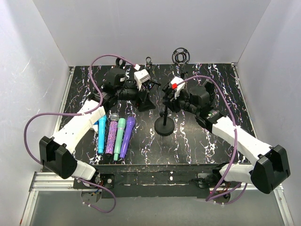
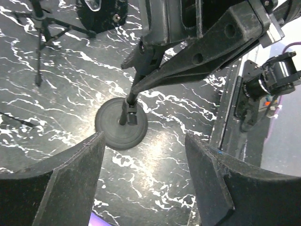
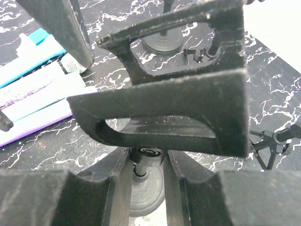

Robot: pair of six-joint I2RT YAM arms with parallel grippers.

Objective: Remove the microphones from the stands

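Black marbled table (image 1: 197, 141); ring-shaped shock mount (image 1: 180, 55) at its far edge.

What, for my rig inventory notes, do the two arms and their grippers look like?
Both the left arm and right arm have white shells between chunky black joint housings; a purple cable loops along each. The left gripper and right gripper are matte black with broad wedge-shaped fingers. Each wrist carries a white camera block; the right one's bears a red mark.
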